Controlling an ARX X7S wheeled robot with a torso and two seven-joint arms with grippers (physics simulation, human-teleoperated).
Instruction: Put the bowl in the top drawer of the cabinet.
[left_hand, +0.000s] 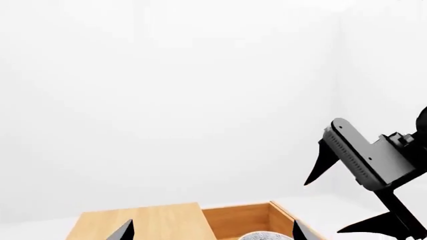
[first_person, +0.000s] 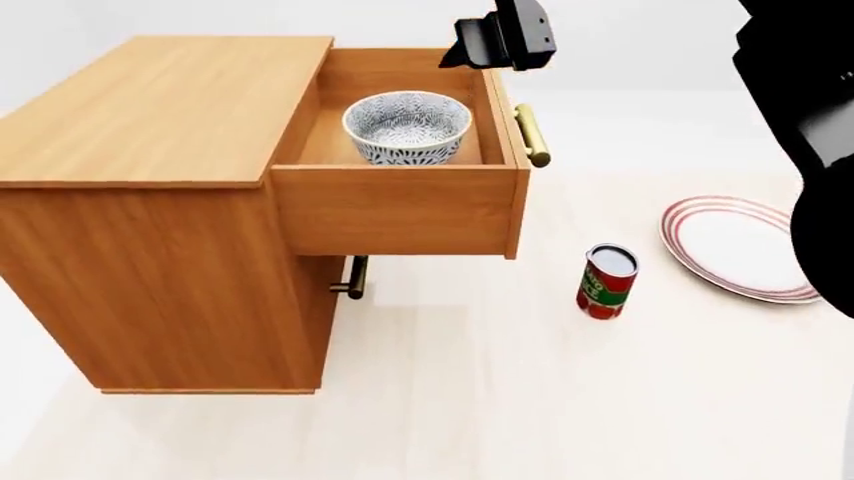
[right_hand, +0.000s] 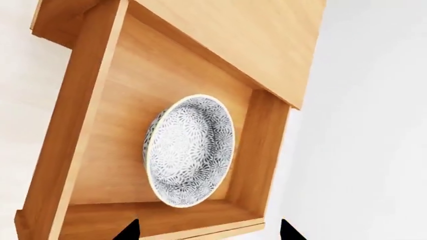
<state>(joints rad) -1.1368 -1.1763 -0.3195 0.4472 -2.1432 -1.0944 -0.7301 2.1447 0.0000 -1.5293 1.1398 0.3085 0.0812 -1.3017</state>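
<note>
The right gripper (first_person: 497, 42) hangs above the far right corner of the top drawer (first_person: 394, 208), over its front panel, with its black body seen from the head view. In the right wrist view, two dark fingertips (right_hand: 130, 231) stand well apart with only the drawer's wall between them; the jaws are open and hold nothing. The left gripper (left_hand: 212, 232) is raised and faces across the cabinet top toward the white wall. Its two dark fingertips (left_hand: 124, 232) also stand well apart with nothing between them.

The cabinet (first_person: 147, 230) stands on a pale, light-wood floor (first_person: 534, 400) in a plain white room. The top drawer is pulled out to the right, with its brass bar handle (first_person: 533, 135) on the right face. A second brass handle (first_person: 352, 277) shows below it on the lower drawer. On the floor right of the cabinet, a red can (first_person: 607, 281) stands upright. A flat white plate with red rings (first_person: 737, 247) lies further right, apart from the can.

The bowl (first_person: 407, 126) sits upright on the drawer's floor, roughly central, apart from all four walls. Its outside carries a dense blue-grey pattern. The right wrist view shows the same speckled pattern across its inside, with a thin pale rim.
</note>
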